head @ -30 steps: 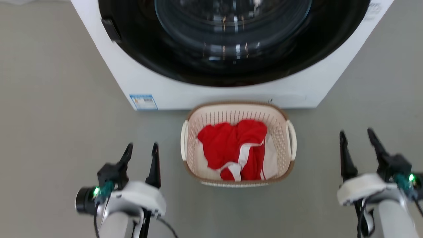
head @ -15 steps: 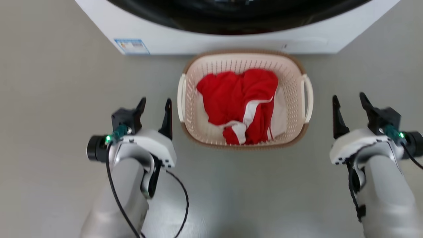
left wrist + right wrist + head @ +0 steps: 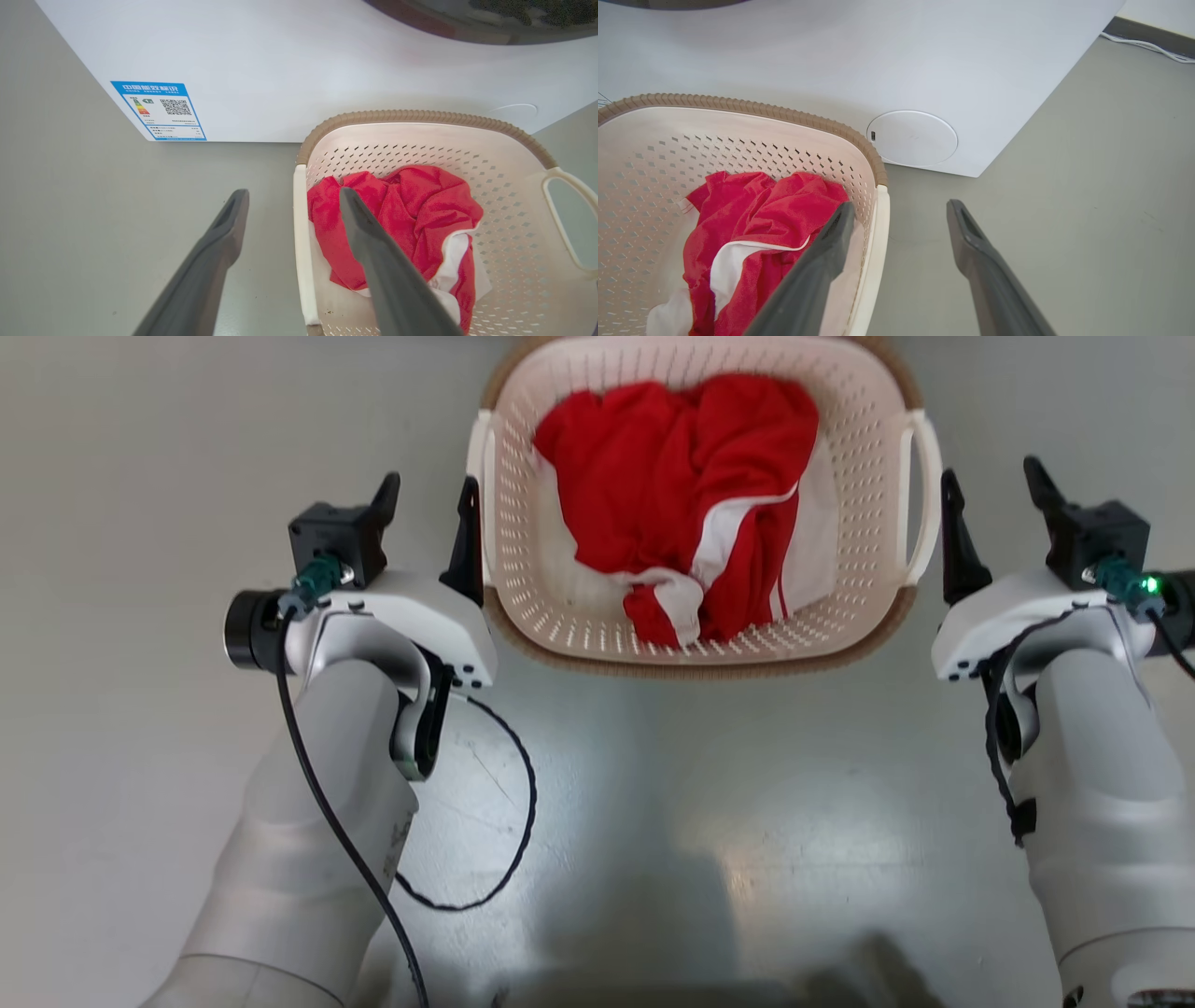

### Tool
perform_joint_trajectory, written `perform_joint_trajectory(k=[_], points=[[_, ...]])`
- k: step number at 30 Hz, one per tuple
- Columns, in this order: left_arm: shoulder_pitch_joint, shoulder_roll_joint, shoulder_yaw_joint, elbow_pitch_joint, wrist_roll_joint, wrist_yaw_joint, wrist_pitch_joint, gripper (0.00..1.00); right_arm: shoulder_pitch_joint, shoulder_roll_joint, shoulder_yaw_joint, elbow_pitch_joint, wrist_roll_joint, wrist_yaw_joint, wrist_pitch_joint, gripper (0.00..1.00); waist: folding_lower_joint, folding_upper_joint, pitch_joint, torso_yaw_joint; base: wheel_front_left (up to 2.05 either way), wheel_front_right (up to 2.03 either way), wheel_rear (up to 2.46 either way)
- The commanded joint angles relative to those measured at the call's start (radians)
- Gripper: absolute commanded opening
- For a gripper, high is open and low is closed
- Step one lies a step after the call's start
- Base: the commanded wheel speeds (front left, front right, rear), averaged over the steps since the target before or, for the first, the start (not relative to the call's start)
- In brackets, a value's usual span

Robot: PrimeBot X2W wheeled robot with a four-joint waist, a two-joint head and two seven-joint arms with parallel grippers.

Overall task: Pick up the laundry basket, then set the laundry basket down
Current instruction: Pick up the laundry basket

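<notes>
The laundry basket (image 3: pixel 691 665) stood on the grey floor (image 3: pixel 653 821) straight ahead of the robot, its far side close to the front of the white washing machine (image 3: pixel 280 56). A crumpled red garment (image 3: pixel 653 476) with white trim lay loose inside it and covered only the bottom.

The left gripper (image 3: pixel 429 490) sat just beside the left handle (image 3: pixel 482 467), its jaws apart and holding nothing. The right gripper (image 3: pixel 990 476) sat just outside the right handle (image 3: pixel 920 495), its jaws also apart and empty. In each wrist view the white handle bar fell within the gap between the two dark fingers. Whether the fingers had come down to handle height could not be told.

The basket looked like thin perforated plastic, so it was probably light, and the soft cloth inside would add little weight. Its walls seemed likely to bow if squeezed, which made them a poor place to grip. The two loop handles looked like the sound hold, each taken at its middle with the jaws closed across the bar. That smooth bar might slip or swivel between narrow fingers, so a firm closure seemed wise. Both sides would need to rise at the same rate, since a tilt would let the garment slide and shift the load.
</notes>
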Motion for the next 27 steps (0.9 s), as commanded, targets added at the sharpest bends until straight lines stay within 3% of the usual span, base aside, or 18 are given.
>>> perform_joint_trajectory(k=[1, 27], points=[[-0.011, 0.019, 0.024, -0.011, -0.002, 0.010, -0.006, 1.00, -0.004, 0.007, 0.019, -0.018, -0.005, 0.006, -0.011, 1.00, 0.0000, 0.0000, 0.042, -0.006, 0.00, 0.00, 0.00], [-0.087, 0.019, 0.020, 0.023, 0.029, 0.011, -0.006, 1.00, -0.045, 0.007, 0.062, -0.010, 0.059, 0.006, -0.011, 1.00, -0.0001, 0.0000, 0.157, -0.029, 0.00, 0.00, 0.00]])
